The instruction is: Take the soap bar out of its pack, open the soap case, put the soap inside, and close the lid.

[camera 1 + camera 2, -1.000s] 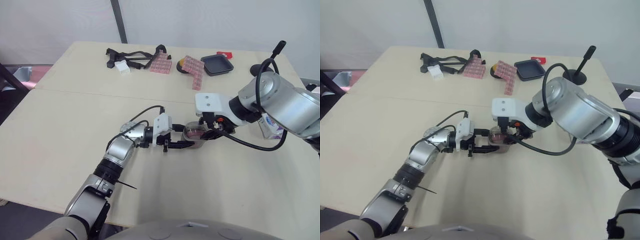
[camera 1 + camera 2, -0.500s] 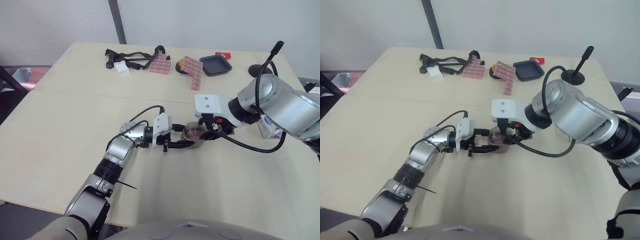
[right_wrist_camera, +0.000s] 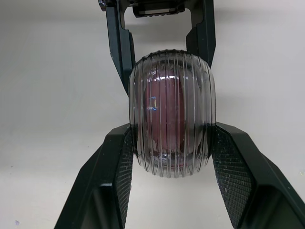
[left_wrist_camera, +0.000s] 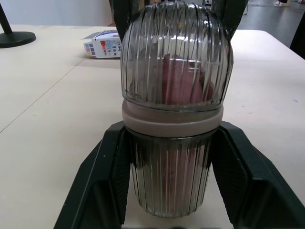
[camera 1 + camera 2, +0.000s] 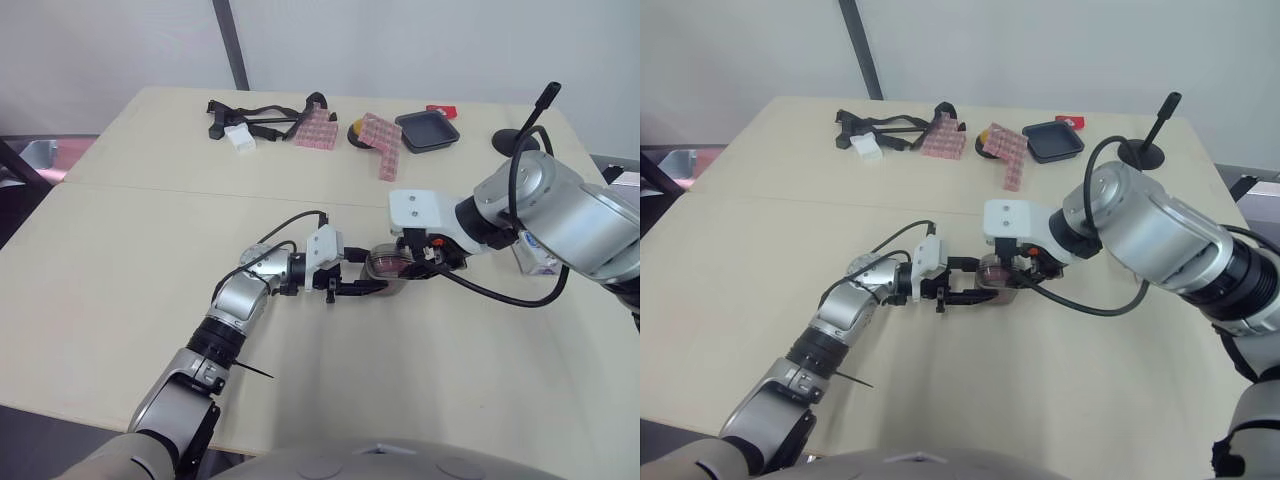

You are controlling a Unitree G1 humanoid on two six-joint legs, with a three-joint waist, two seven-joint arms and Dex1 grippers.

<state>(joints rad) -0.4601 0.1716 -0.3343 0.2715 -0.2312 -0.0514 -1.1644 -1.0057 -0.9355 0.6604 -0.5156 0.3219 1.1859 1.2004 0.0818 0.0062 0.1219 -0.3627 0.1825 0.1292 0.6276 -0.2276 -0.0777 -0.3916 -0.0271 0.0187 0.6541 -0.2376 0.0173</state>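
Observation:
The soap case (image 5: 385, 267) is a ribbed, clear grey capsule with the pink soap bar (image 3: 164, 114) showing through its wall. It sits at the middle of the table, held from both sides. My left gripper (image 5: 372, 289) reaches in from the left, and in the left wrist view its fingers (image 4: 112, 162) press the lower half of the soap case (image 4: 174, 95). My right gripper (image 5: 418, 266) comes from the right, its fingers (image 3: 121, 162) clamped on the domed half (image 3: 172, 124). The lid sits on the base. A small printed box (image 5: 536, 256) lies behind my right arm.
Along the table's far edge lie black straps (image 5: 255, 112), two pink checked packs (image 5: 320, 128) (image 5: 383, 145), a black tray (image 5: 428, 130) and a black stand (image 5: 520, 135). A seam (image 5: 150, 186) runs across the tabletop.

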